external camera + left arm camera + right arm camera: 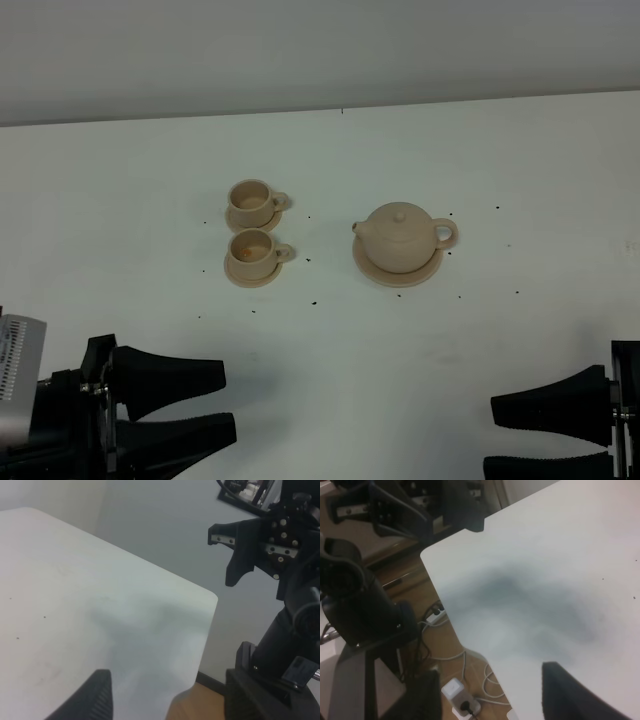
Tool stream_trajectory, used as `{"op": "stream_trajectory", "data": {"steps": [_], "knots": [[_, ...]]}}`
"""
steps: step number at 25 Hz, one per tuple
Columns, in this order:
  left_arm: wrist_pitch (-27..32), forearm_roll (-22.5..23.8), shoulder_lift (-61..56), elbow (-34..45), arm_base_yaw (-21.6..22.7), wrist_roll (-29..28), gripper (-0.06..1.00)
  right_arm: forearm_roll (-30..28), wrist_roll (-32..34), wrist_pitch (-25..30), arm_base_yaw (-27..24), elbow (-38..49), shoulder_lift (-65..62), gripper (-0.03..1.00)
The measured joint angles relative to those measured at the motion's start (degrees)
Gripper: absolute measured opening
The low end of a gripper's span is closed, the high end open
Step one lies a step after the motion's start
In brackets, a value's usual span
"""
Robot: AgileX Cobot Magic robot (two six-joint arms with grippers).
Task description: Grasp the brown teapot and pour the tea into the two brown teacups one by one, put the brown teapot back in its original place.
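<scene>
The brown teapot (398,236) sits upright on its wide saucer, the original place (396,278), right of the table's middle, spout to the left and handle to the right. Left of it, the two brown teacups stand on small saucers, one farther back (251,200) and one nearer (251,251). My left gripper (228,403) is open at the front left edge, far from the cups. At the front right edge my right gripper (490,438) is open too. Neither wrist view shows the tea set. Each shows the table's edge and floor between open fingertips (97,697) (567,687).
Small dark specks dot the white table (330,330) around the tea set. The left wrist view catches the other arm (270,545) beyond a table corner. A power strip and cables (455,690) lie on the floor beside the table's edge.
</scene>
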Motion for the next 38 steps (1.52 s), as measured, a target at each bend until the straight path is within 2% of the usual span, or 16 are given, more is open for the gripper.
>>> {"op": "stream_trajectory", "data": {"steps": [10,23,33,38], "knots": [[0.0,0.0,0.0,0.0,0.0,-0.06,0.52,1.37,0.43,-0.69,0.0,0.0,0.0,0.58],[-0.05,0.0,0.0,0.0,0.0,-0.06,0.52,1.85,0.54,-1.21,0.0,0.0,0.0,0.58],[-0.05,-0.43,0.0,0.0,0.0,-0.1,0.52,5.28,0.54,-1.32,0.0,0.0,0.0,0.58],[-0.05,-4.66,0.0,0.0,0.0,-0.1,0.52,5.47,0.54,-0.86,0.0,0.0,0.0,0.58]]}}
